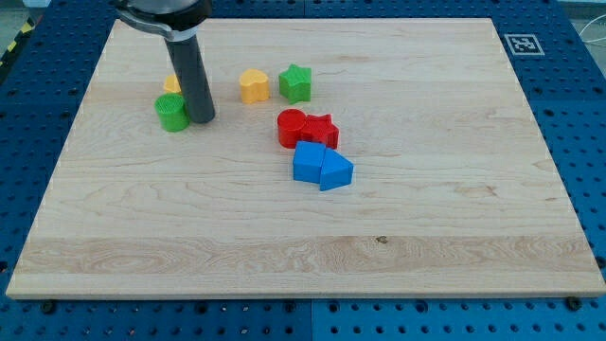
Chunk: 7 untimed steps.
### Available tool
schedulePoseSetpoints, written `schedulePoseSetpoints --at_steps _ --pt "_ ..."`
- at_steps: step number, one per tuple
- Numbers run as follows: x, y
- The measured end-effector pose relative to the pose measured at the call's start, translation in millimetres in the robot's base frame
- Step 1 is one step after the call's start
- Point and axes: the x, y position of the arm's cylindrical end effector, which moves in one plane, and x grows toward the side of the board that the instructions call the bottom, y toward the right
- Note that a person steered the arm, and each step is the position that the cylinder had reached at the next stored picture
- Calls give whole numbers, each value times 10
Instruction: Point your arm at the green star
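My tip (203, 120), a bare dark rod end with no pincer to open or close, rests on the light wooden board (426, 237) near its top-left corner. It is just beside a green round plastic block (171, 112). A yellow block (170, 84) sits partly hidden behind the rod. The green plastic star (294, 83) lies toward the top edge, well apart from my tip, just beside a yellow plastic block (254, 85).

Green star (295, 83); green round block (172, 112); yellow block (254, 85); red blocks (307, 129); blue blocks (321, 166); pale wood board (426, 189).
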Motion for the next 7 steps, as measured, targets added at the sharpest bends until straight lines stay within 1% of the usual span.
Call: schedulePoseSetpoints --at_steps 1,4,5,6,7 --pt "-84 152" --pt "-1113 230" --pt "-1350 517" --pt "-1456 877" --pt "-1467 1261"
